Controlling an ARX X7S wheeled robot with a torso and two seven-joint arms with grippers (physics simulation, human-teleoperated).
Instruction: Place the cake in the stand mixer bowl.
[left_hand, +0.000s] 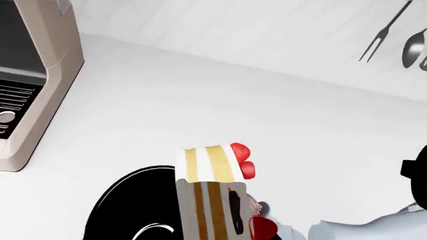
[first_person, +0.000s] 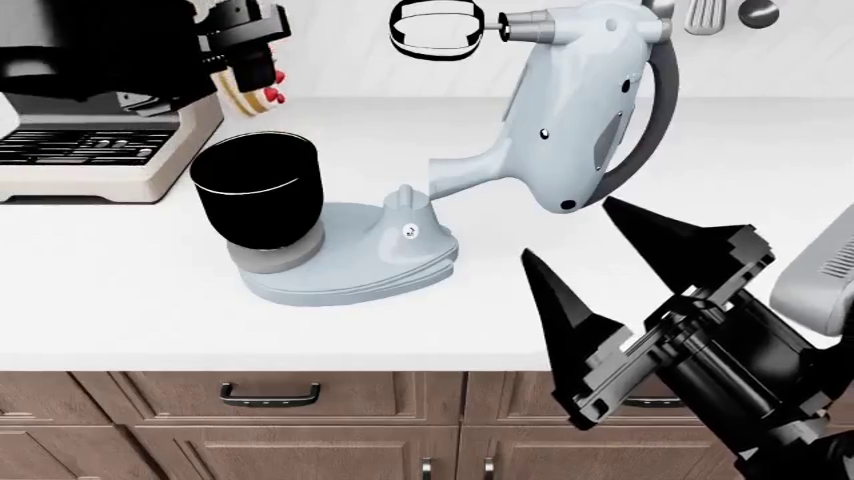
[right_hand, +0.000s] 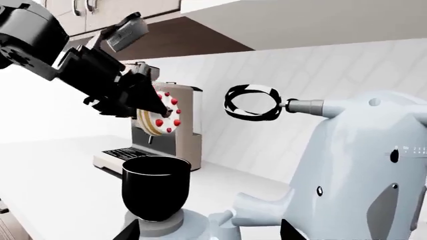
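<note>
Near the upper left of the head view, the left gripper (first_person: 250, 82) pinches the cake (first_person: 254, 92) on its side, held in the air above the stand mixer bowl (first_person: 256, 190). At lower right, the right gripper (first_person: 627, 270) hangs with its fingers spread wide, holding nothing.

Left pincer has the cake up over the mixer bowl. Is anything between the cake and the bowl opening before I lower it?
Nothing visible blocks it. The left pincer holds the cake tilted on edge above the stand mixer bowl, with open air between them. The whisk on the raised mixer head is off to the side, and the coffee machine stands beside the bowl.
</note>
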